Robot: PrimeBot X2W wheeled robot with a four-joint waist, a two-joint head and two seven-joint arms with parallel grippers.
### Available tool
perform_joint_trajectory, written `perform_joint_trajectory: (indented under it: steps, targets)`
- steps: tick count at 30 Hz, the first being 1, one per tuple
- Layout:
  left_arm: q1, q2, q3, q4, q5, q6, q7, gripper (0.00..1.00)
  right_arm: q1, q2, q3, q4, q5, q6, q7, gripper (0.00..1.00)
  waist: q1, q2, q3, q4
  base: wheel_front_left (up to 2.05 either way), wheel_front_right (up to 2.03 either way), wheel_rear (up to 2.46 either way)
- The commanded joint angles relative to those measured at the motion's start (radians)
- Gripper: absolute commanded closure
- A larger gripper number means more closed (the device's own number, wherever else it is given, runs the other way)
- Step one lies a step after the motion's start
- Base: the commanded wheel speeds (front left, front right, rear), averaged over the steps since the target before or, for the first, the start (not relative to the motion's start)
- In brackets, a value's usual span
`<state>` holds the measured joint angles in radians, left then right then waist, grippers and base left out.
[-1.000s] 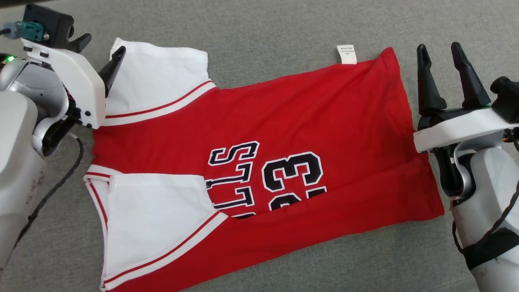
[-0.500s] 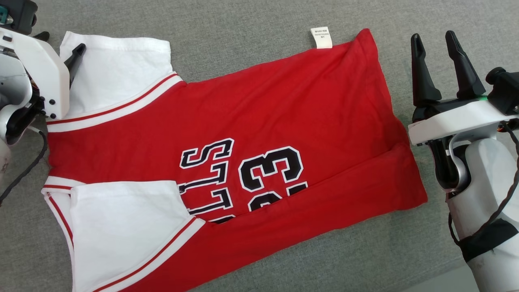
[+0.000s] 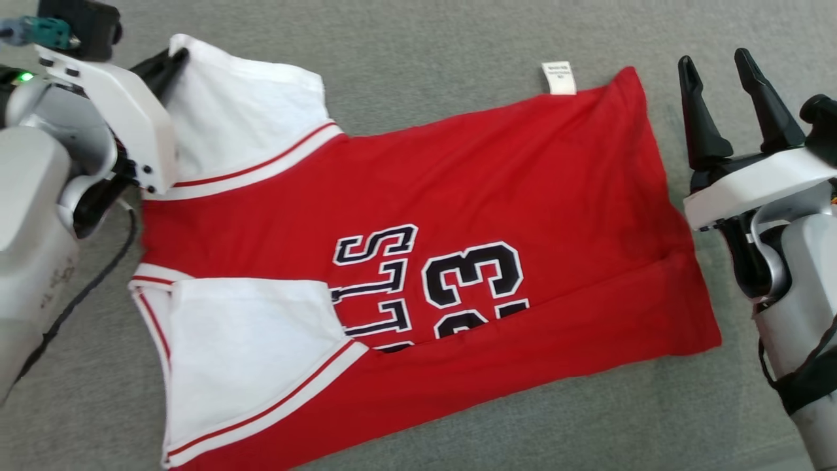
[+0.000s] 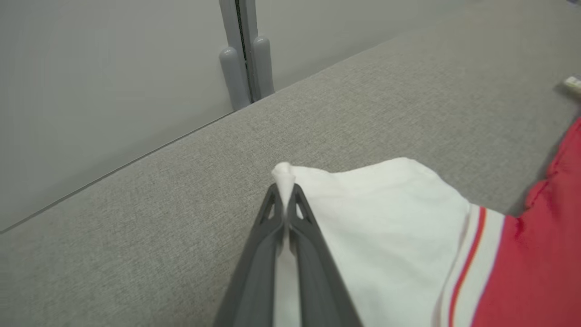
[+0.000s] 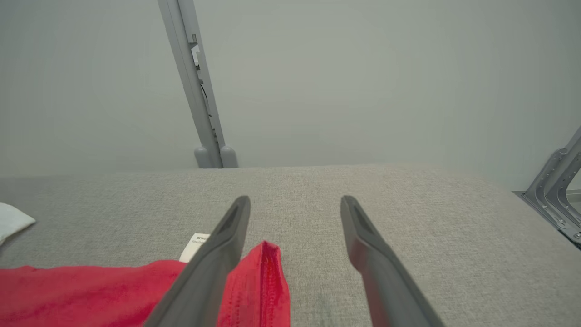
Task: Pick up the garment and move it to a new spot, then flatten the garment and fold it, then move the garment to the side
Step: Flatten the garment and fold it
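Note:
The garment (image 3: 458, 190) is a red jersey with white sleeves and black lettering, lying spread on the grey surface (image 3: 425, 39), its lower edge folded over. My left gripper (image 3: 171, 60) is shut on the far corner of the upper white sleeve (image 3: 248, 124). In the left wrist view the left gripper (image 4: 285, 190) pinches that sleeve corner (image 4: 386, 218), which pokes out past the tips. My right gripper (image 3: 714, 62) stands open just right of the jersey's hem corner. In the right wrist view the right gripper (image 5: 295, 200) has nothing between its fingers, and the red hem (image 5: 113, 290) lies under its left finger.
A white care tag (image 3: 559, 77) sticks out at the hem's far edge, and it lies beside the left finger in the right wrist view (image 5: 196, 245). A grey wall with an upright post (image 5: 199, 104) borders the surface's far side. A metal frame (image 5: 553, 190) stands at the right.
My left gripper has shut on the corner of the upper white sleeve. The head camera swung sideways and back. The right gripper stays open beside the hem.

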<state>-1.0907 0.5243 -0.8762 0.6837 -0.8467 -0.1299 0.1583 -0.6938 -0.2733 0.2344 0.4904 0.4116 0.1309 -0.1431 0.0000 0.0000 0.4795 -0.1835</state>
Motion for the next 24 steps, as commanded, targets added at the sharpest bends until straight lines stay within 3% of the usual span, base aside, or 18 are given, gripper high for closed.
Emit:
perform_joint_trajectory:
  steps: [1, 9, 15, 24]
  targets:
    - [0.016, 0.001, -0.008, -0.008, 0.0, -0.001, -0.017, 1.0, -0.007, -0.013, 0.007, 0.003, 0.01, 0.0, 0.012, 0.0, 0.0, 0.0, -0.032, 0.043, 0.0, 0.0, 0.0]
    - [0.077, -0.008, -0.045, -0.1, -0.016, -0.001, -0.162, 1.0, -0.04, -0.147, 0.168, 0.059, 0.079, -0.001, 0.103, 0.0, 0.0, 0.0, -0.076, 0.151, 0.0, 0.0, 0.0]
    - [0.101, -0.017, -0.056, -0.16, -0.019, 0.001, -0.195, 1.0, -0.082, -0.215, 0.223, 0.174, 0.139, 0.0, 0.175, 0.0, 0.0, 0.0, -0.07, 0.208, 0.0, 0.0, 0.0]
    - [0.099, -0.02, -0.073, -0.198, -0.01, 0.003, -0.187, 1.0, -0.133, -0.235, 0.239, 0.321, 0.205, 0.0, 0.249, 0.0, 0.0, 0.0, -0.043, 0.244, 0.0, 0.0, 0.0]
